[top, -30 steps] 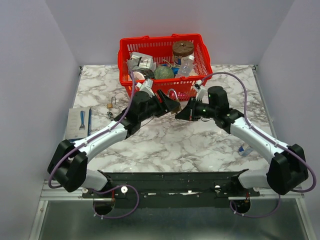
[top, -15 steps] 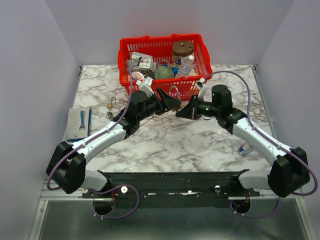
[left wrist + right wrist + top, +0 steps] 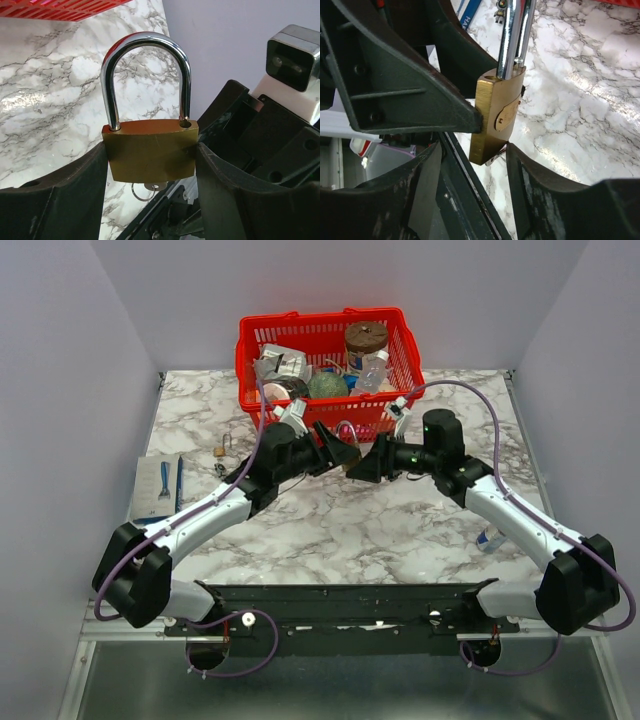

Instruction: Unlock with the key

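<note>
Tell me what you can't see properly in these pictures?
- Key: left wrist view, the padlock hides all but its ring.
- Shackle: right wrist view, the top edge cuts it off.
- Locked or unlocked: top view, the padlock is too small to tell.
- Things in the basket: top view, too small to name.

The top camera sits high behind the rig, looking down over the whole table (image 3: 330,520). The left wrist camera looks past the left gripper (image 3: 150,150), the right wrist camera past the right gripper (image 3: 474,147), both close. They share the padlock (image 3: 147,157) (left sees its broad face, right its narrow edge).
</note>
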Controlling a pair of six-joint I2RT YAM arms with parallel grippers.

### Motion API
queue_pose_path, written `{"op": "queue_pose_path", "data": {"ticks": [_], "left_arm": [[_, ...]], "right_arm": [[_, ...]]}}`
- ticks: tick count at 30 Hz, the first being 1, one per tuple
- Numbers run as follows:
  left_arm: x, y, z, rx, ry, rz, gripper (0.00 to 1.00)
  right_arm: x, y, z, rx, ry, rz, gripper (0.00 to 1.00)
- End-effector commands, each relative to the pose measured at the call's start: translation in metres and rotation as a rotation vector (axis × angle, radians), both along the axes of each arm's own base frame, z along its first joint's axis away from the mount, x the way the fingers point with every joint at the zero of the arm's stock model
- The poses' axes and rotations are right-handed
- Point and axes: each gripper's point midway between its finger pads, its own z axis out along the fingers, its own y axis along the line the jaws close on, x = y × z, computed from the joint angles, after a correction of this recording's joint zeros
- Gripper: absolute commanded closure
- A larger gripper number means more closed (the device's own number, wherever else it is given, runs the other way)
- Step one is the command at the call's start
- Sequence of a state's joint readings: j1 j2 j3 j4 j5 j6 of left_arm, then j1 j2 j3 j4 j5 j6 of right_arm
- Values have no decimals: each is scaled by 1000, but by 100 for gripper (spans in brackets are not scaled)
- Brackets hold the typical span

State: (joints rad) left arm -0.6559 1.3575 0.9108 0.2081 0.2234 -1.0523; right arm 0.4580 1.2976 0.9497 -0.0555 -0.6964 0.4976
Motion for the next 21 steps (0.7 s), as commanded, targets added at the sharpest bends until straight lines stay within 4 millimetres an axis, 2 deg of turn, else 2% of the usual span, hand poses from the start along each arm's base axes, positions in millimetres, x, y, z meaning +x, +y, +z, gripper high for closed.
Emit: {"op": "queue_pose_path", "data": {"ticks": [1, 3, 7, 12, 15, 16, 18, 21], "left_arm": [[-23, 1, -7, -10, 38, -106, 100], [-22, 7, -8, -20, 31, -108, 100], [-26, 14, -4, -49, 2, -143, 100], [-39, 17, 13, -73, -114, -258, 100], [-58, 17, 23, -101, -161, -388, 100], [-71, 17, 26, -120, -164, -465, 100], [-81, 17, 32, -146, -186, -531, 100], [-107, 19, 46, -200, -200, -669, 100]], "right_arm": [[12, -2, 50, 66, -186, -22, 34], [9, -3, 53, 74, -187, -28, 30], [10, -7, 73, 92, -219, -35, 22], [10, -10, 86, 108, -246, 3, 21], [6, -7, 80, 75, -243, 76, 19], [5, -6, 85, 67, -241, 91, 19], [2, -2, 86, 60, -248, 156, 19], [-8, 1, 101, 83, -267, 241, 19]]}}
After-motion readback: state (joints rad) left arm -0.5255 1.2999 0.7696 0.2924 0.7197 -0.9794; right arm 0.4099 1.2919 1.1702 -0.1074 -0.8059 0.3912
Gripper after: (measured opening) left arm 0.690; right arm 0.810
